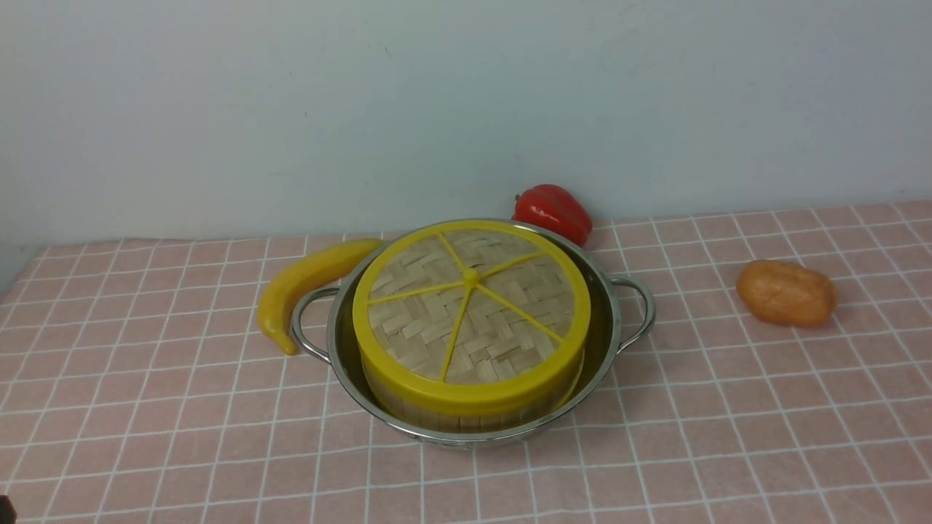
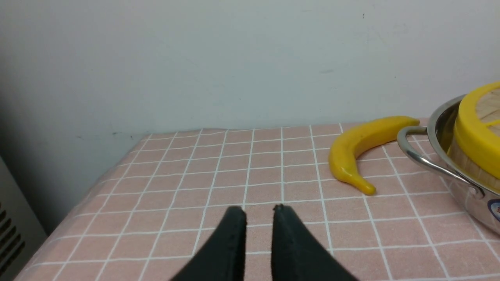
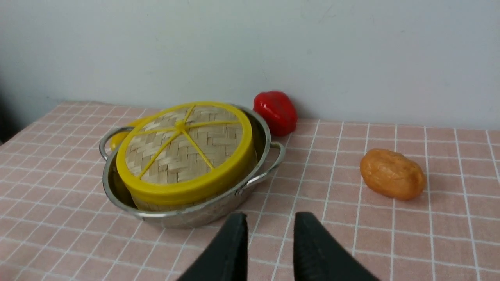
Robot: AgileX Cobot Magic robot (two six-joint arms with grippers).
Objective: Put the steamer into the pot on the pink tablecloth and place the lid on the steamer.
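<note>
The steel pot [image 1: 606, 306] stands mid-table on the pink tablecloth [image 1: 728, 437]. The steamer [image 1: 437, 416] sits inside it, with only its slatted wall showing. The woven lid [image 1: 470, 313] with yellow rim and spokes lies on top of the steamer and hides what is inside. Neither gripper shows in the front view. My left gripper [image 2: 259, 212] is empty with its jaws a little apart, over bare cloth to the left of the pot [image 2: 441, 128]. My right gripper [image 3: 270, 218] is open and empty, in front of the pot [image 3: 187, 216], to its right.
A yellow banana [image 1: 306, 280] lies against the pot's left handle. A red pepper [image 1: 553, 211] sits behind the pot by the wall. An orange potato-like item [image 1: 786, 292] lies to the right. The table's left edge [image 2: 78, 203] drops off near the left gripper.
</note>
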